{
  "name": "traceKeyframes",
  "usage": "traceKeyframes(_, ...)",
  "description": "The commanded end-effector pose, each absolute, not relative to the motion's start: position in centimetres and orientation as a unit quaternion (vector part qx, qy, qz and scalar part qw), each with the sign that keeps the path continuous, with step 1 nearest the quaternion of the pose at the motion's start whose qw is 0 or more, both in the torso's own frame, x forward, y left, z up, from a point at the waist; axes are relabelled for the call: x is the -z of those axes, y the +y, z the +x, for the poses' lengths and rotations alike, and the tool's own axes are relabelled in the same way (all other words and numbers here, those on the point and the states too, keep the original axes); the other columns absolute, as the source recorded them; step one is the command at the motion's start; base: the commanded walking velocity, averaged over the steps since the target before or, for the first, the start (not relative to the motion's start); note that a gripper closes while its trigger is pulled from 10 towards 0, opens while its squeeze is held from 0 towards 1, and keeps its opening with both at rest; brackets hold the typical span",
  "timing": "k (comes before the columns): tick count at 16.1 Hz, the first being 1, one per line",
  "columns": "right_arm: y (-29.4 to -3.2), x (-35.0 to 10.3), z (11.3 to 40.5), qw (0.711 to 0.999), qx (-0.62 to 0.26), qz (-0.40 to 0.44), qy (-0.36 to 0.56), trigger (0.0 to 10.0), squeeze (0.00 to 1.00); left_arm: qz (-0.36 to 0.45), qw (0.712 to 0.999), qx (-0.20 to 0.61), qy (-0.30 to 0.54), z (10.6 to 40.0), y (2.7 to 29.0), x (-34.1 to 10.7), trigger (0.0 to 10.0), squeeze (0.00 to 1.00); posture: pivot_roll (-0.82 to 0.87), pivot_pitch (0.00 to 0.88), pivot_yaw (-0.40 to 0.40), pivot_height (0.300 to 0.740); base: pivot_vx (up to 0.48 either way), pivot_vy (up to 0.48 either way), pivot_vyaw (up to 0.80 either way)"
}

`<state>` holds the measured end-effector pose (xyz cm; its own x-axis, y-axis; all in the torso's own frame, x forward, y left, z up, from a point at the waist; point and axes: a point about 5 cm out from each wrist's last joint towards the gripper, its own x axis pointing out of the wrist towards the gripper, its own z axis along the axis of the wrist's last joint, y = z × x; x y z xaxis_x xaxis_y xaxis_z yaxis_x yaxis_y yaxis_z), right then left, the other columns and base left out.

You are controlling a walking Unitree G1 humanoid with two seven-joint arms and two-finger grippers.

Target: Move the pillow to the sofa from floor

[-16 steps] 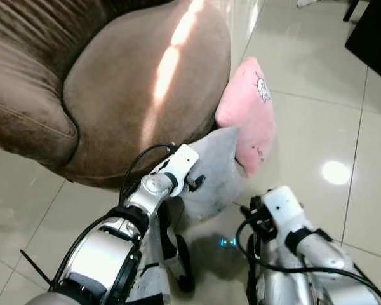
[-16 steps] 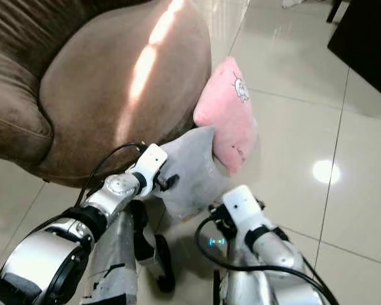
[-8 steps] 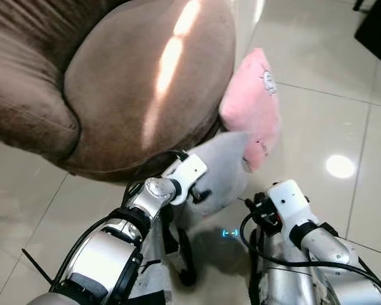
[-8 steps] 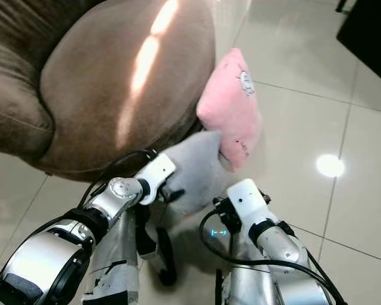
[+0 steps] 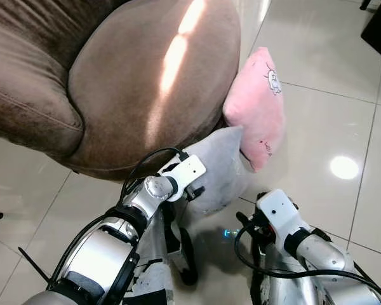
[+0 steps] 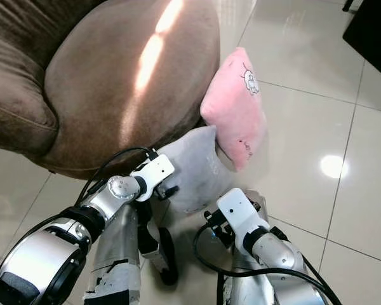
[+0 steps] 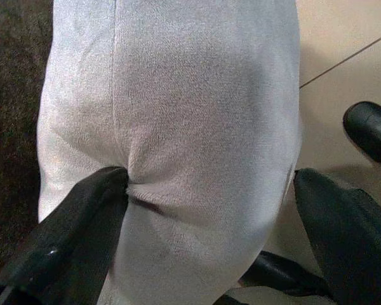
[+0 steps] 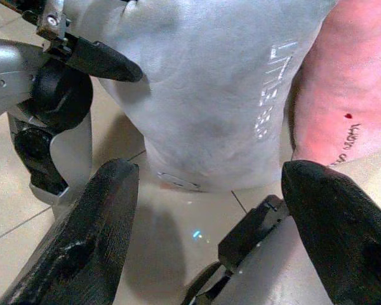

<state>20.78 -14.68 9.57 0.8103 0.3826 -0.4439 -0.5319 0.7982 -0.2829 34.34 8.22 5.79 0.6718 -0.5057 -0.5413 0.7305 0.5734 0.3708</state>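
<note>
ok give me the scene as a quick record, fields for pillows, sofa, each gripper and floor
grey pillow: on the floor against the sofa front, pressed by the left gripper
pink pillow: leaning on the sofa's side, touching the grey pillow
sofa: brown, seat cushion bare with a sunlit streak
left gripper: open, fingers straddling the grey pillow, one finger denting the fabric
right gripper: open, near the grey pillow's lower edge, not touching
floor: glossy beige tiles

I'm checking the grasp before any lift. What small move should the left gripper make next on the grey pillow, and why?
Probably close the left gripper fully. Its fingers straddle the grey pillow, one already denting the fabric, the other beside it, so the grip looks unfinished. The right gripper is open short of the pillow.
</note>
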Motion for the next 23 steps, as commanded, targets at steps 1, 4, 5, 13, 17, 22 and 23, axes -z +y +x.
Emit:
traceKeyframes(1, -14.05, -8.88, 20.07, 0.925, -0.259, -0.192, 0.199, 10.0, 0.00, 0.303, 0.856, 0.360, 0.215, 33.48, 8.84, -4.42, 9.0, 0.00, -0.10, 0.354, 0.232, 0.543, 0.000, 0.000, 0.00)
traceKeyframes(4, -13.84, -8.64, 19.86, 0.921, -0.267, -0.196, 0.203, 10.0, 0.00, 0.297, 0.859, 0.358, 0.213, 33.38, 8.62, -4.33, 0.0, 0.00, -0.09, 0.351, 0.235, 0.543, 0.000, 0.000, 0.00)
traceKeyframes(5, -13.86, -8.61, 19.90, 0.921, -0.267, -0.197, 0.203, 10.0, 0.00, 0.295, 0.861, 0.356, 0.212, 33.37, 8.56, -4.32, 0.0, 0.00, -0.09, 0.351, 0.235, 0.543, 0.000, 0.000, 0.00)
traceKeyframes(13, -13.57, -8.29, 19.77, 0.921, -0.267, -0.197, 0.207, 10.0, 0.00, 0.280, 0.864, 0.360, 0.214, 33.21, 8.40, -4.20, 0.0, 0.00, -0.09, 0.354, 0.246, 0.543, 0.000, 0.000, 0.00)
traceKeyframes(17, -13.55, -8.24, 19.73, 0.920, -0.267, -0.197, 0.207, 10.0, 0.00, 0.276, 0.864, 0.361, 0.214, 33.19, 8.35, -4.20, 0.0, 0.00, -0.09, 0.355, 0.248, 0.543, 0.000, 0.000, 0.00)
traceKeyframes(22, -13.58, -8.23, 19.70, 0.921, -0.267, -0.197, 0.206, 10.0, 0.00, 0.267, 0.864, 0.369, 0.214, 33.11, 8.13, -4.21, 0.0, 0.00, -0.09, 0.350, 0.249, 0.543, 0.000, 0.000, 0.00)
traceKeyframes(23, -13.56, -8.23, 19.71, 0.921, -0.267, -0.197, 0.206, 10.0, 0.00, 0.264, 0.864, 0.373, 0.213, 33.08, 8.05, -4.21, 0.0, 0.00, -0.09, 0.350, 0.249, 0.543, 0.000, 0.000, 0.00)
